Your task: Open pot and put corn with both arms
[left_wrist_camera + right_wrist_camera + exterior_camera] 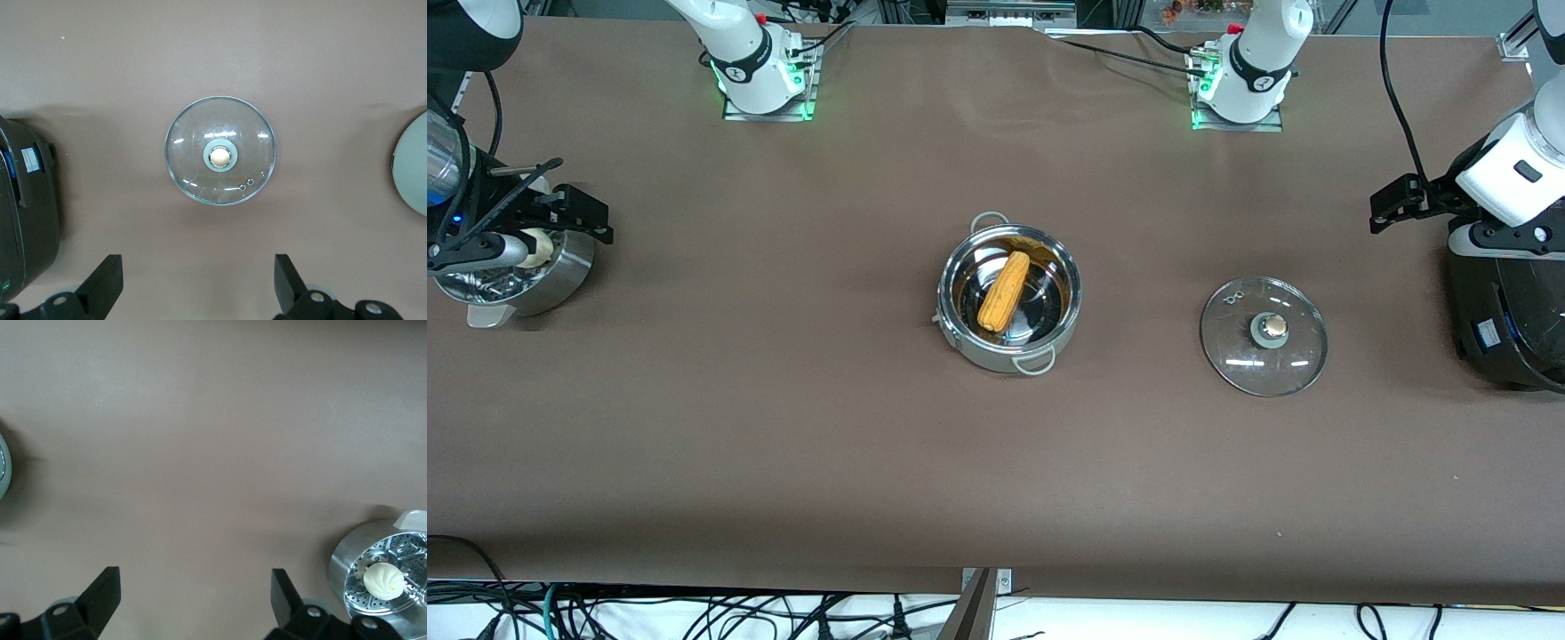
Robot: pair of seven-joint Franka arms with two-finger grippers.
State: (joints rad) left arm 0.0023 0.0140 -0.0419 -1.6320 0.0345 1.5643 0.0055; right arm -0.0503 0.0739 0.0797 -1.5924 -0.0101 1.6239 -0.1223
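Observation:
The steel pot [971, 348] stands open in the middle of the table. The yellow-orange corn cob [1003, 292] lies inside it. The glass lid [1264, 336] with its brass knob lies flat on the table beside the pot, toward the left arm's end; it also shows in the left wrist view [220, 151]. My left gripper [1400, 203] [198, 263] is open and empty, up in the air beside the black cooker. My right gripper [576, 215] [195, 577] is open and empty, over the steamer bowl's edge.
A steel steamer bowl [560, 277] [343, 560] with a white bun [537, 246] [383, 580] stands at the right arm's end. A large black cooker [1507, 320] [27, 207] stands at the left arm's end. Cables hang below the table's front edge.

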